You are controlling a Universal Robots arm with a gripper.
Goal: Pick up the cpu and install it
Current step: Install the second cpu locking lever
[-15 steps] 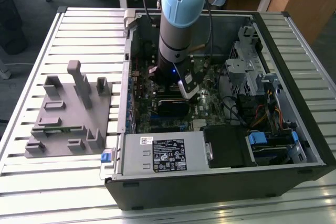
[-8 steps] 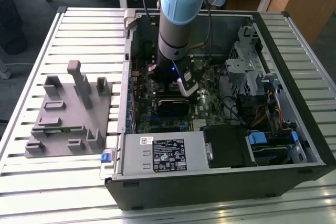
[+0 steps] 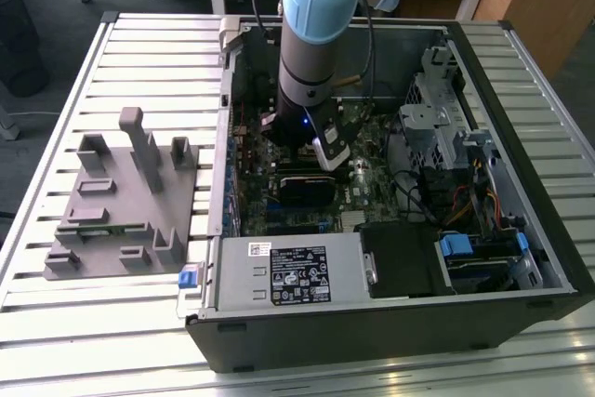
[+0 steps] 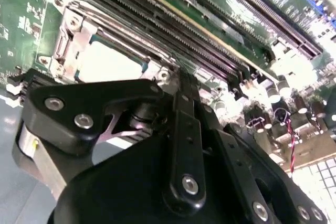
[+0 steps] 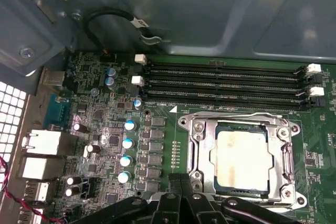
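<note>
Inspecting the open computer case [image 3: 390, 323] on the slatted table [image 3: 56, 341]: finds the gripper [image 3: 321, 151] lowered inside it over the motherboard [image 3: 372, 192], well to the exterior view's right of the grey fixture [image 3: 121, 211]. Locates the cpu [image 5: 242, 157] in the first wrist view, lying flat in the socket with its pale metal top up, ringed by the metal frame [image 5: 197, 145] and near the memory slots [image 5: 226, 82]. Records the fingers there as pressed together with nothing between them; grasps no part. Places the cpu apart from the fingertips, which hang over the board just beside one edge of the frame, and notes no visible contact with chip or frame. Judges the cpu light, thin and rigid, with a smooth top likely to slip under a pad. Expects fragile contacts on its underside and in the socket, so allows no tilt, drag or pressing. Recommends a hold on two opposite edges only, kept level and clear of the frame. Rates the chip as apparently seated; cannot confirm whether the frame is latched.
</note>
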